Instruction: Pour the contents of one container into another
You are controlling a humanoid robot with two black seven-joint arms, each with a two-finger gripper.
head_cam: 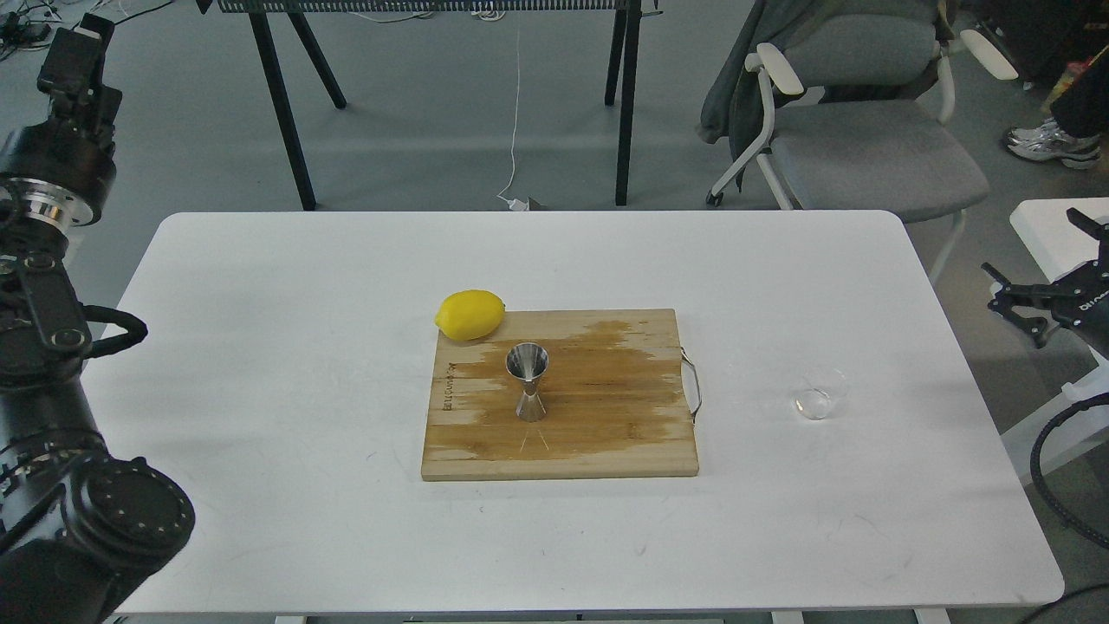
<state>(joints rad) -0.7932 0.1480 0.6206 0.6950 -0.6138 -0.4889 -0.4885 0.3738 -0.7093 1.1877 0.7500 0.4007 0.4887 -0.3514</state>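
The small clear glass cup (818, 394) stands upright on the white table (260, 416), right of the board. On the wooden cutting board (606, 433) the steel hourglass jigger (528, 381) stands upright, near its left half. My left arm rises along the left edge, far from both; its gripper (76, 54) at the top left is seen dark and end-on, so its fingers cannot be told apart. At the right edge, beyond the table and above-right of the cup, my right gripper (1035, 251) is open and holds nothing.
A yellow lemon (470, 314) lies at the board's far left corner. The board has a metal handle (693, 381) on its right side. Behind the table are a grey chair (866, 147) and black table legs (286, 113). Another white table (1053, 230) sits right.
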